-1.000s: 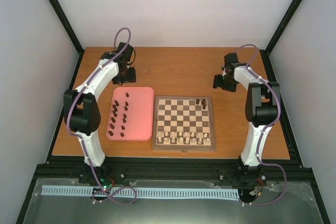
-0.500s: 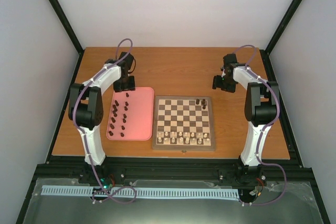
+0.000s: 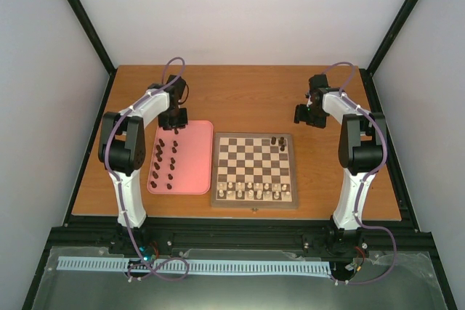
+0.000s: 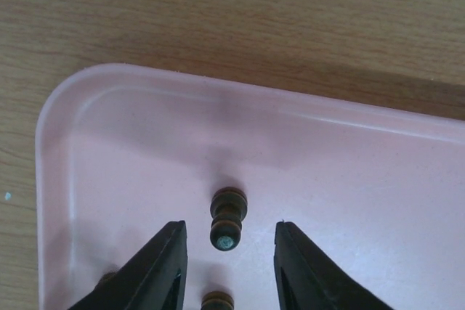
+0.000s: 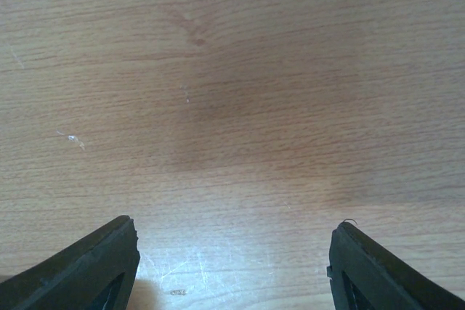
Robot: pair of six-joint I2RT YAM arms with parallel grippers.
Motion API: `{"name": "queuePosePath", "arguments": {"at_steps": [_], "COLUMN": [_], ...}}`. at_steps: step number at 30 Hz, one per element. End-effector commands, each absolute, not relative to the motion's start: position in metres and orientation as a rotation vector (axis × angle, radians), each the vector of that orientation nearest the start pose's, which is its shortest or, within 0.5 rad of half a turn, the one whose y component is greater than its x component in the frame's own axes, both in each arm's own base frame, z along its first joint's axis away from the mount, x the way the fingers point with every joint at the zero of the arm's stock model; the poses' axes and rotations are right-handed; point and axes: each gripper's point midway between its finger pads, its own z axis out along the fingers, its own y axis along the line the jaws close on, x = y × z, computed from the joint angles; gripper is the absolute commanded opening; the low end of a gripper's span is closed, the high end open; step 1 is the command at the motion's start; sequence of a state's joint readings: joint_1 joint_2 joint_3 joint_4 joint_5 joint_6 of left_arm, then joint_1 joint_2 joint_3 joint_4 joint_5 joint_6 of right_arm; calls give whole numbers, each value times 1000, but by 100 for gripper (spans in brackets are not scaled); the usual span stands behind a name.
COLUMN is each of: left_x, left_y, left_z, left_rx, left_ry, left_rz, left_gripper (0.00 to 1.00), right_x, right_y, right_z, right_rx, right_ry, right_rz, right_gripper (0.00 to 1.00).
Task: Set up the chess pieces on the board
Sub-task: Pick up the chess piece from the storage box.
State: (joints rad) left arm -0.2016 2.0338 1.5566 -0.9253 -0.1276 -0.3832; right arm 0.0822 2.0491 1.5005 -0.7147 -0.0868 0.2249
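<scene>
Several dark chess pieces [image 3: 164,157] stand on the pink tray [image 3: 197,173] left of the board [image 3: 254,202]. A few dark pieces [image 3: 277,141] stand at the board's far right corner. My left gripper [image 3: 174,118] hangs over the tray's far end. In the left wrist view its jaws [image 4: 231,231] are open, with one dark piece [image 4: 229,210] standing just ahead of the tips and touching neither finger. A second dark piece [image 4: 216,300] shows lower between the fingers. My right gripper [image 3: 306,115] hovers over bare table beyond the board, open [image 5: 232,234] and empty.
Pale cream pieces [image 3: 251,192] fill the board's near rows. The tray's raised rim [image 4: 65,99] curves round just beyond the left fingers. Bare wooden table [image 3: 240,96] lies between the two arms at the back. Black frame posts border the table.
My left gripper has come down at the tray's far end, and its jaws have narrowed. The right arm has not moved.
</scene>
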Motion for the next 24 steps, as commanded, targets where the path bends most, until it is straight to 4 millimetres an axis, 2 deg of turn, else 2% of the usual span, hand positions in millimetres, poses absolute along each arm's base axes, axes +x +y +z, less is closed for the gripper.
{"name": "queuePosePath", "arguments": {"at_steps": [1, 13, 16, 24], "left_x": [430, 427, 425, 418], "left_y": [-61, -61, -61, -59], "left_z": [48, 43, 41, 35], "left_rx": [-301, -306, -309, -311], "left_ry": [2908, 2921, 2927, 2943], "left_rz": [92, 92, 93, 101], "left_gripper": [33, 31, 25, 25], "right_x": [458, 457, 457, 457], "right_y": [53, 52, 53, 53], "right_z": [36, 38, 38, 37], "right_rx": [165, 164, 161, 162], "right_ry": [2839, 2838, 2837, 2839], "right_rz": [168, 162, 162, 164], "right_gripper": [72, 72, 72, 72]}}
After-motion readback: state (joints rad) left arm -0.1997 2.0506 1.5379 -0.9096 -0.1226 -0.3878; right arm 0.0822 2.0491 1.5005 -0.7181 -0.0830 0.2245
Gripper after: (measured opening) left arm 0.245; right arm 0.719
